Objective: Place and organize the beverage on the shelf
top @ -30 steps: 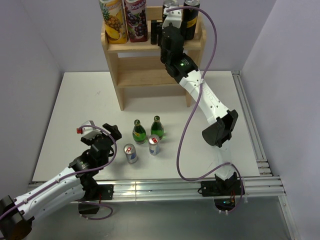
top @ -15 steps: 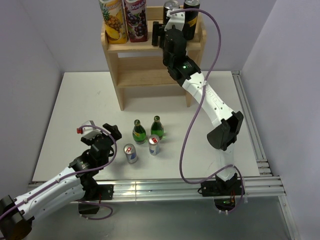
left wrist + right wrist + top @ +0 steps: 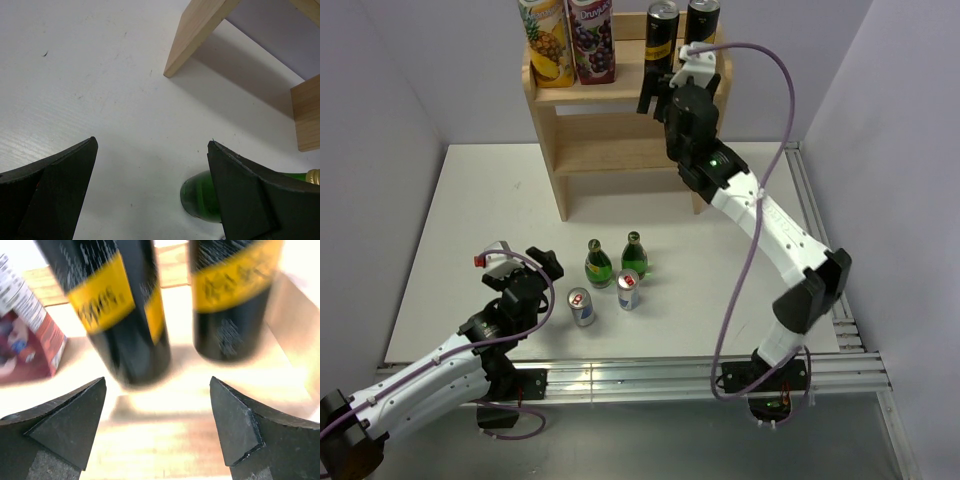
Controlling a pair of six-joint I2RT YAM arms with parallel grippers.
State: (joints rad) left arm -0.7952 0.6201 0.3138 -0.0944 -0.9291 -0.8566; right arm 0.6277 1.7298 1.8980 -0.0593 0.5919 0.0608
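Wooden shelf (image 3: 620, 150): far centre of white table (image 3: 470, 200); top tier holds two juice cartons (image 3: 547, 45) and two black cans (image 3: 661, 35).
Right gripper (image 3: 157, 385): fingers apart, empty, facing those cans; yellow bands blurred, unreadable.
Left gripper (image 3: 152, 142): fingers apart, empty; green bottle (image 3: 200, 195) by its right finger.
Top view only: two small cans (image 3: 581, 306) on the table near two green bottles; carton print mostly too small to read.
Walls (image 3: 420, 60): pale lilac.

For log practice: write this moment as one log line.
right pincer: open, facing black cans on shelf | left pincer: open, above table | unshelved: green bottles, small cans
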